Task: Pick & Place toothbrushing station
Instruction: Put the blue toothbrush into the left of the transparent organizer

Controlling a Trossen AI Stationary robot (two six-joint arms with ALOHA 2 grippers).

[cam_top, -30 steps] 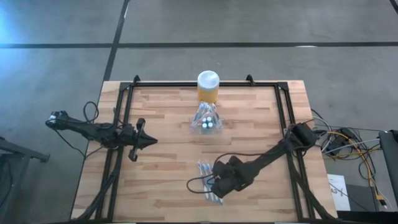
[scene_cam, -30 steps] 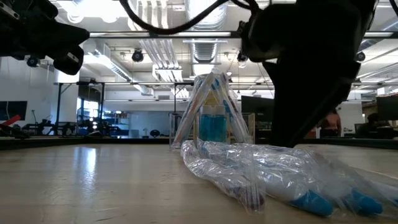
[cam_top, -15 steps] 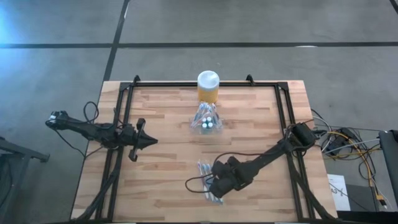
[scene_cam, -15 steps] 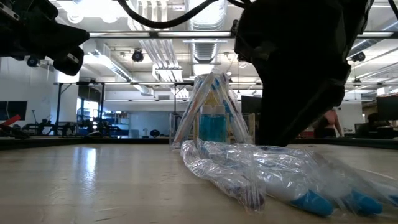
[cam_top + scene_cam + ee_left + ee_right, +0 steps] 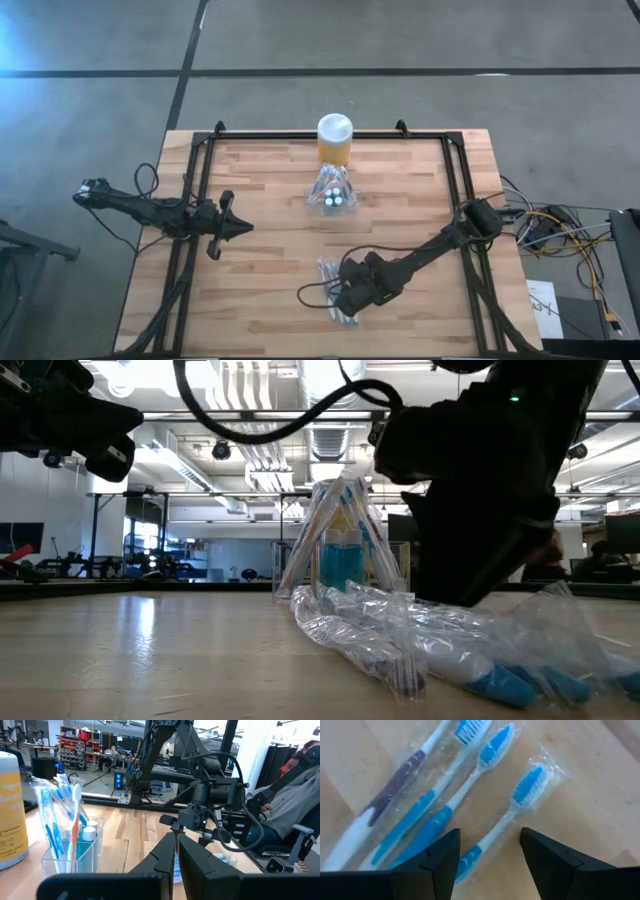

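The toothbrushing station (image 5: 333, 197), a small clear plastic holder with toothbrushes standing up in it and leaning together at their heads, stood upright on the wooden slatted table (image 5: 270, 250), toward the far middle of the top. Just behind it, at the far edge, stood the yellow jar with a white lid (image 5: 335, 140); whether the two touched could not be told. In the left wrist view the holder (image 5: 70, 850) showed blue liquid or a blue insert low inside, with blue and orange brush handles rising from it.

Well apart from the holder, near the front of the table, lay a bunch of blue and white toothbrushes in clear plastic wrappers (image 5: 470, 795). The right gripper (image 5: 345, 305) hung low right over them, its two dark fingers (image 5: 435, 855) partly open with one wrapped brush lying between them, nothing gripped.

The left gripper (image 5: 240, 227) hovered over the table's left side, pointing toward the middle, its fingers (image 5: 165, 855) pressed nearly together and empty.

A person in a grey sleeve (image 5: 295, 795) sat beyond the table.
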